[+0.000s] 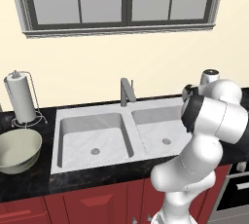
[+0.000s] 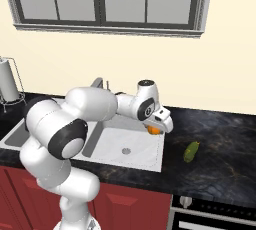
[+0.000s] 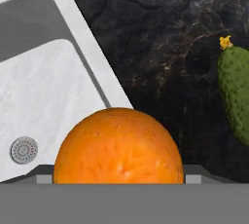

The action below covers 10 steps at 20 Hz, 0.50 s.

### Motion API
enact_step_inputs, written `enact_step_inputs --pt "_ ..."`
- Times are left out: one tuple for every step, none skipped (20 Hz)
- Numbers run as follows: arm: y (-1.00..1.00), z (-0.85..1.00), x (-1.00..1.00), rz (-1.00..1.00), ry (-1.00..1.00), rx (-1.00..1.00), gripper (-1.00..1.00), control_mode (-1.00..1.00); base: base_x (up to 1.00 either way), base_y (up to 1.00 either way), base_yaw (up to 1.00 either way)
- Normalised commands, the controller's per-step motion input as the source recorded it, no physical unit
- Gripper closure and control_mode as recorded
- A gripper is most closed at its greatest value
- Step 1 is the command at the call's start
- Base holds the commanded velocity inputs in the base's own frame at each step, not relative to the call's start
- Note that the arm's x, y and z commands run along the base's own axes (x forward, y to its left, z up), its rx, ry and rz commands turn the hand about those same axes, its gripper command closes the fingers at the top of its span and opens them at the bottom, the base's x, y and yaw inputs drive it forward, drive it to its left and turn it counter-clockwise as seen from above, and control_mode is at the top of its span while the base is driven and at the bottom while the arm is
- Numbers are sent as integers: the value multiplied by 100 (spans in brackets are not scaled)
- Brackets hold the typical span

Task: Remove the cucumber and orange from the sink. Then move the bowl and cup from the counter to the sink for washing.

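Carrying the orange (image 2: 153, 130) between wide-set jaws, the gripper (image 2: 159, 125) hangs over the sink's (image 2: 150, 158) right rim, at the bench (image 2: 220, 159) edge. The cucumber (image 2: 191, 151) already lies out on the bench. Left to do: set the orange down, then bring the bowl (image 1: 17, 150) and cup to the sink.

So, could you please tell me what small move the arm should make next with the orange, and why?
Probably carry the orange a little further right, past the sink rim, and set it on the black counter short of the cucumber. It sits between the gripper's wide jaws, at the basin's right edge, and the cucumber already lies on the counter.
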Motion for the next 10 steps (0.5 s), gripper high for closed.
enact_step_inputs --pt "-36 11 -11 -4 0 0 100 -100 0 0 0" --pt "-37 11 -9 -4 0 0 100 -100 0 0 0" --pt "-37 9 -10 -4 0 0 100 -100 0 0 0" --pt "-39 9 -8 -4 0 0 100 -100 0 0 0" --pt "-40 7 -7 -4 0 0 100 -100 0 0 0" --pt "-42 6 -7 -4 0 0 100 -100 0 0 0" --pt "-43 4 -6 -5 0 0 100 -100 0 0 0" --pt "-44 4 -5 -5 0 0 100 -100 0 0 0" --pt "-44 4 -5 -6 0 0 100 -100 0 0 0" --pt "-44 5 -5 -6 0 0 100 -100 0 0 0"
